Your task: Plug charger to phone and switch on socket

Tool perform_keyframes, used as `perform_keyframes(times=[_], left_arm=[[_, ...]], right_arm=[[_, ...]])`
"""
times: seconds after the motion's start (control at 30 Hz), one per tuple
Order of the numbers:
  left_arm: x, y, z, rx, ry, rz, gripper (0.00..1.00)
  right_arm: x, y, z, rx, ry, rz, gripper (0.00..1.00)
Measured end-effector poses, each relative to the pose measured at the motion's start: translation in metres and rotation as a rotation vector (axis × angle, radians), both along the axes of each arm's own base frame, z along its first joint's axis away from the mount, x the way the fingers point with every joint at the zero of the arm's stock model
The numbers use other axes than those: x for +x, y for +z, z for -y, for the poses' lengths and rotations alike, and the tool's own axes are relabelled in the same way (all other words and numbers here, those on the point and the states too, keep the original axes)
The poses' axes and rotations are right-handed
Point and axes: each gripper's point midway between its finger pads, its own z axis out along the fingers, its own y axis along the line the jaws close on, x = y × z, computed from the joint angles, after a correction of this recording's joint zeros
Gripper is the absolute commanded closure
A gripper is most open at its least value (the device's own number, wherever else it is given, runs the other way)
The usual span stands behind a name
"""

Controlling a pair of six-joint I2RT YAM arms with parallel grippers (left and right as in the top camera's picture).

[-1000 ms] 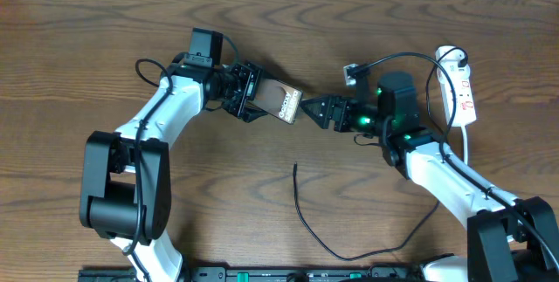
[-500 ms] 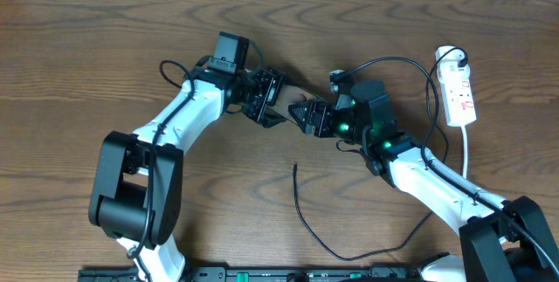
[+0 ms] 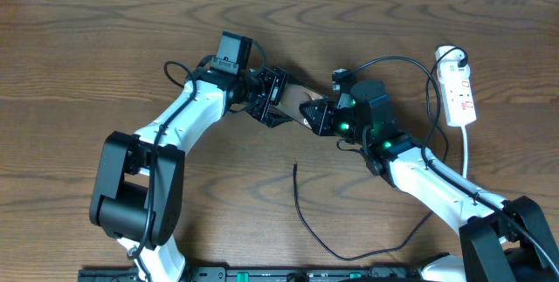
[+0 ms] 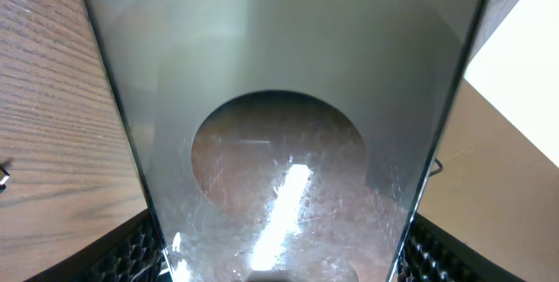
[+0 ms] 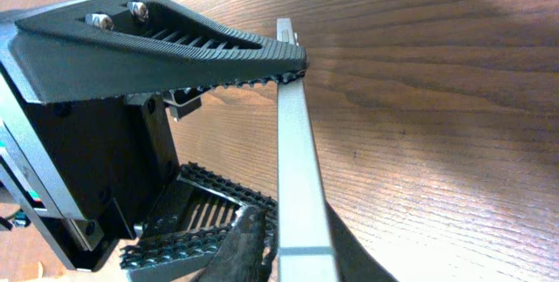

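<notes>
The phone (image 3: 300,98) is held off the table between both grippers at the table's centre. My left gripper (image 3: 272,97) is shut on its long edges. In the left wrist view its screen (image 4: 279,116), with a brownish oval, fills the frame between my black fingers (image 4: 131,251). My right gripper (image 3: 320,116) is shut on the phone's other end. The right wrist view shows the phone's silver edge (image 5: 299,151) standing between my two jaws. The charger (image 3: 303,216) lies loose on the table in front, tip (image 3: 294,168) pointing away. The white socket (image 3: 460,94) lies at the far right.
A white cord (image 3: 466,147) runs from the socket toward the front edge. A thick black arm cable (image 3: 410,62) loops over the right arm near the socket. Both arm bases stand at the front edge.
The left arm carried the phone to the right and the right arm came left to meet it. The right gripper's jaws have closed onto the phone's free end.
</notes>
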Motion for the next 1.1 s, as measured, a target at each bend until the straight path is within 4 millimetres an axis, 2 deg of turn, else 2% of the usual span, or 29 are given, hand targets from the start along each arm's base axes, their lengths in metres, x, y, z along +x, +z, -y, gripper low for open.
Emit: perform_keyframes(times=[0.07,0.13,0.17,0.2,0.23,0.3,0.53,0.7,0.77,0.83,0.93,1.1], left_arm=[[0.0,0.0,0.0,0.0,0.0,0.0,0.93],[0.0,0.0,0.0,0.001,0.001,0.001,0.92],[0.0,0.0,0.0,0.0,0.001,0.001,0.68],[0.0,0.0,0.0,0.0,0.001,0.001,0.33],[0.0,0.0,0.0,0.001,0.001,0.001,0.12],[0.0,0.0,0.0,0.0,0.004,-0.002,0.09],[0.003,0.006,0.002,-0.033,-0.008,0.017,0.08],[0.026,0.037,0.003,-0.166,-0.036,0.161,0.08],[0.033,0.05,0.002,-0.209,-0.051,0.225,0.08],[0.042,0.07,0.003,-0.274,-0.083,0.33,0.08],[0.045,0.091,0.005,-0.34,-0.132,0.432,0.08],[0.048,0.107,-0.001,-0.386,-0.163,0.514,0.08]], right_arm=[[0.0,0.0,0.001,-0.003,-0.003,0.0,0.99],[0.001,-0.001,0.001,-0.005,-0.006,0.0,0.99],[0.001,-0.001,0.001,-0.006,-0.007,0.0,0.99],[0.001,-0.001,0.001,-0.006,-0.008,0.0,0.99],[0.001,-0.001,0.001,-0.006,-0.008,0.0,0.99],[0.001,-0.001,0.001,-0.006,-0.008,0.001,0.99],[0.008,0.003,0.011,0.028,-0.03,-0.011,0.99],[0.028,-0.003,0.049,0.039,-0.17,-0.059,0.99],[0.034,-0.003,0.059,0.056,-0.217,-0.075,0.99],[0.039,-0.001,0.067,0.099,-0.269,-0.102,0.99],[0.046,0.01,0.068,0.194,-0.323,-0.127,0.99],[0.056,0.035,0.061,0.453,-0.429,-0.249,0.99]])
